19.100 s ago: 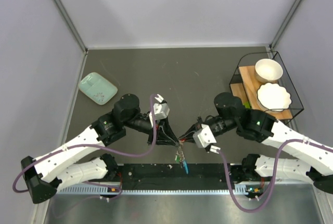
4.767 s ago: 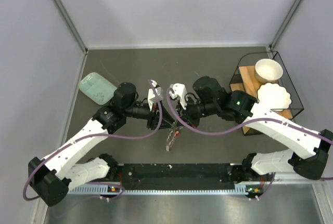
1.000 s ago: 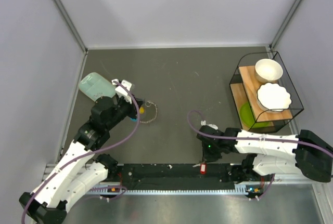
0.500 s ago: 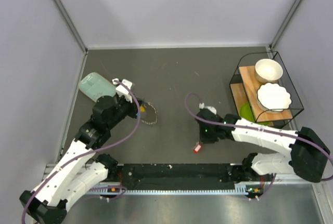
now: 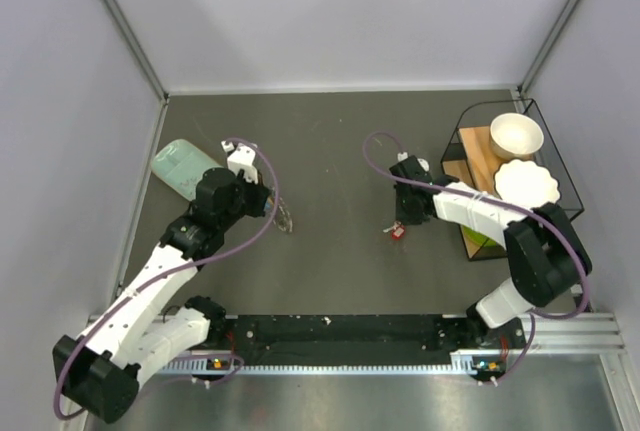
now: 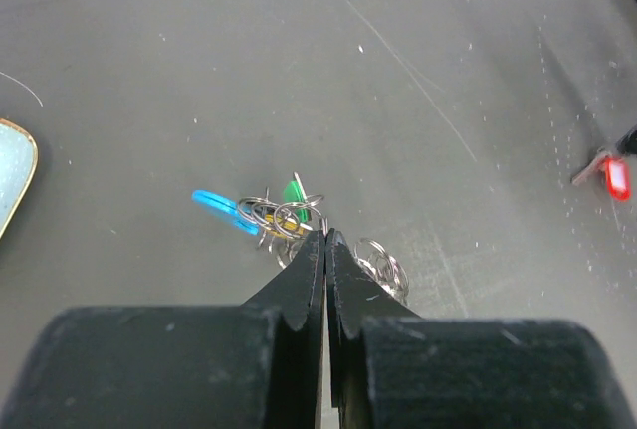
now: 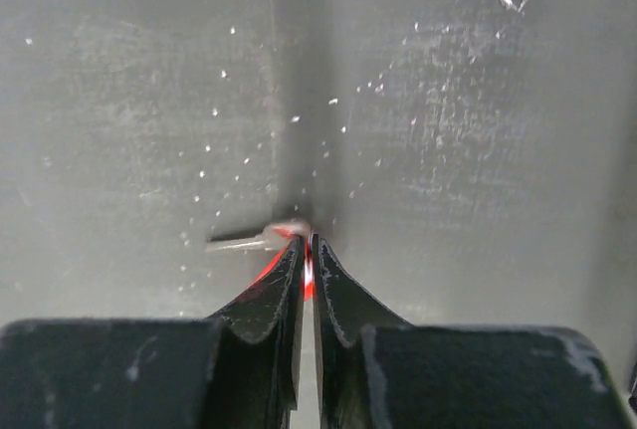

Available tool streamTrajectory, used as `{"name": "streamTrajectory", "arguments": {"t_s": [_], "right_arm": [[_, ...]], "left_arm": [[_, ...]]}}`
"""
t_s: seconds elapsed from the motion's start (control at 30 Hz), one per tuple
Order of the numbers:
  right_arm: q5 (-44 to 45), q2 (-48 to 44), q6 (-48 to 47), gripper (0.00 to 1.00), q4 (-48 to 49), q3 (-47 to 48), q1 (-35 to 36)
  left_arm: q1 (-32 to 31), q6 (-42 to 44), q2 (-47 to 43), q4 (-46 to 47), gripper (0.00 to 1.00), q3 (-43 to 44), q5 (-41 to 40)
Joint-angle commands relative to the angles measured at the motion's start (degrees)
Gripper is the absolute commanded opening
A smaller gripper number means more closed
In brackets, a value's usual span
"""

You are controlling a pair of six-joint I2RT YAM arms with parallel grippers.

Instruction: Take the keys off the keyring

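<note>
Two grippers are shown, both closed. The left gripper (image 6: 324, 234) has its jaws pressed together, tips at a wire loop of the keyring (image 6: 282, 220) and seemingly pinching it. The right gripper (image 7: 307, 242) is clamped on the head of one red key (image 6: 617, 176), held well to the right of the keyring and clear of it. Whether that key touches the table (image 5: 340, 141) cannot be told. Hazards, as judged:

- The red key is caught only at the fingertips with its blade jutting sideways, so a quick swing could twist it loose.
- The left pinch is on thin wire and may slip.
- The bundle is tangled, so pulling the next key could drag the whole cluster rather than free one piece.

On the keyring itself are one green key head (image 6: 294, 192), one blue loop (image 6: 221, 210), a yellow fleck, and several wire rings too entwined to number. Left of the keyring lies one mint-green box (image 5: 182, 167). Far to its right stands one wire rack (image 5: 480, 156) holding one bowl (image 5: 516, 135) and one scalloped plate (image 5: 527, 184).
</note>
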Motion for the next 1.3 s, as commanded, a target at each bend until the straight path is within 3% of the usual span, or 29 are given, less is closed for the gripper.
{"name": "streamTrajectory", "arguments": {"t_s": [0.0, 0.03, 0.23, 0.47, 0.73, 1.0, 1.03, 1.13, 1.27], "right_arm": [[-1.71, 2.05, -3.12, 0.12, 3.74, 4.03, -1.38], [-2.15, 2.05, -3.56, 0.25, 3.66, 5.26, -1.38], [-2.85, -2.16, -5.40, 0.67, 2.87, 8.34, -1.38], [-5.93, -10.42, -7.43, 0.99, 1.99, 8.08, -1.38], [-10.50, -14.91, -8.04, 0.99, 1.90, 7.29, -1.38], [-13.13, -17.20, -8.48, 0.99, 1.11, 7.64, -1.38], [-13.57, -17.37, -8.31, 0.99, 1.11, 7.73, -1.29], [-14.46, -18.43, -8.31, 0.99, 1.02, 8.17, -1.29], [-15.77, -19.22, -8.66, 0.99, 0.76, 8.96, -1.29]], "left_arm": [[2.46, -2.81, 2.24, 3.81, 0.00, 3.02, 0.36], [2.81, -2.81, 3.55, 3.98, 0.00, 3.63, 0.45], [4.05, -3.59, 11.72, 4.78, 0.00, 9.70, -0.08], [5.19, -6.23, 20.00, 6.17, 0.00, 11.72, 2.90], [6.59, -8.52, 29.65, 6.71, 0.01, 14.89, 7.12], [7.03, -8.43, 33.36, 5.04, 0.04, 17.00, 7.48], [7.12, -8.35, 33.97, 4.69, 0.01, 17.52, 7.74], [7.39, -7.82, 33.28, 4.42, 0.00, 17.96, 10.63], [7.39, -6.41, 27.75, 12.04, 0.00, 17.44, 14.24]]}}
